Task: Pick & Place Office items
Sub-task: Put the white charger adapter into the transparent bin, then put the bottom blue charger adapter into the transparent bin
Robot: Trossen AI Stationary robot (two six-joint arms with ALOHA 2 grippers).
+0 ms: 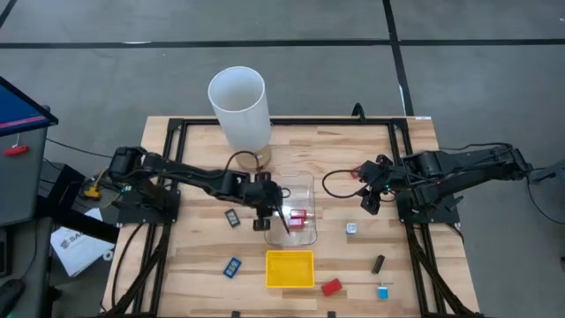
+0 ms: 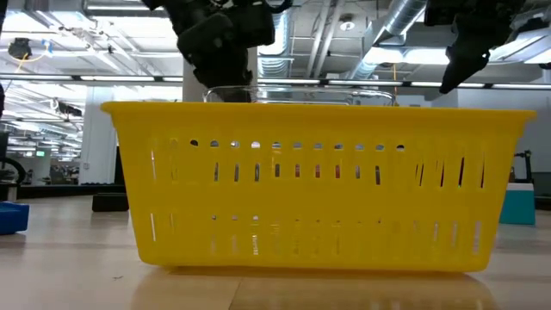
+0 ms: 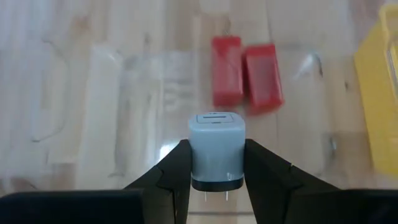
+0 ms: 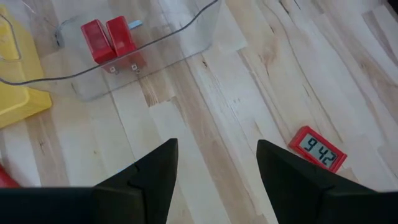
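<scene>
Right claw (image 4: pixel 216 171) open above table; red clock (image 4: pixel 318 149) near.

Bright even overhd light, soft shadows; wrist views slightly blurred.

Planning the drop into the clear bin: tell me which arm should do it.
Left. The left gripper is shut on the grey charger above the clear bin; the right gripper is open and empty, off to the side.

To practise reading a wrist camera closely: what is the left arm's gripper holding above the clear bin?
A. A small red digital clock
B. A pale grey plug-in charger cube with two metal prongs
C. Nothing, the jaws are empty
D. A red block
B. In the left wrist view the left gripper has its jaws closed on a pale grey charger cube, prongs showing below, above the clear bin that holds two red blocks.
</scene>
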